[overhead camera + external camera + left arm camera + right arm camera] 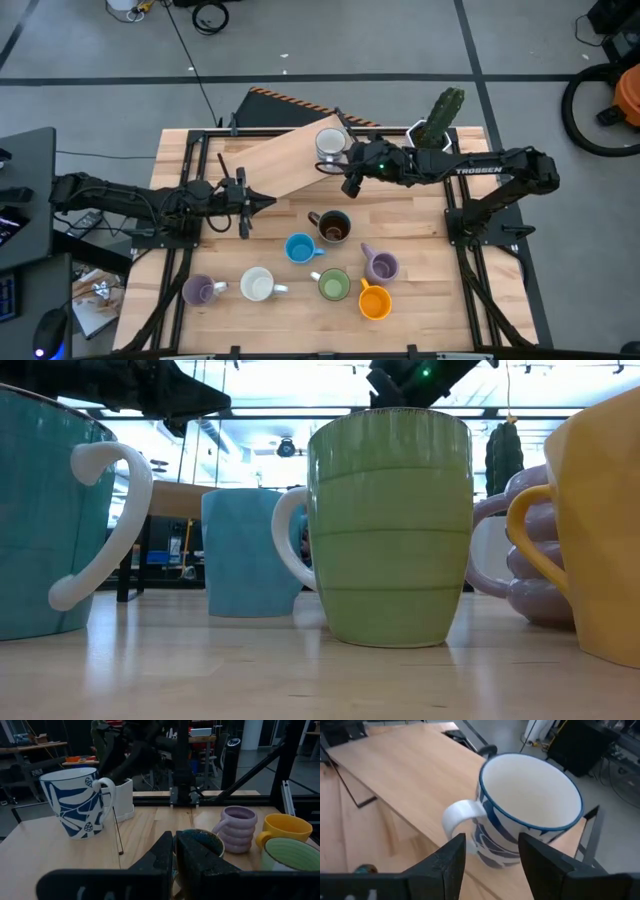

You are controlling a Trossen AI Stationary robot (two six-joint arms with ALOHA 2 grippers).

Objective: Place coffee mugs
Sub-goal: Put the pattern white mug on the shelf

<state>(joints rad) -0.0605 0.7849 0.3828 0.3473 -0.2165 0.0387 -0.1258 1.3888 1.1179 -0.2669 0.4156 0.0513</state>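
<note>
Now the right gripper [487, 855] stands open just beside the white mug with blue pattern [525, 810], its handle near the gap, seemingly not touching. This mug sits on the raised wooden board [285, 160]. Left gripper [174, 857] is closed, over the table [420, 300].

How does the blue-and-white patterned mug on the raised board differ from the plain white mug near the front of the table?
The patterned mug is white with a blue leaf print; the plain white mug has no pattern. The patterned mug stands on the raised wooden board at the back, just ahead of the open right pincer; the plain white mug stands on the tabletop in the front row, away from both arms. Both are upright, handled and look empty.
</note>
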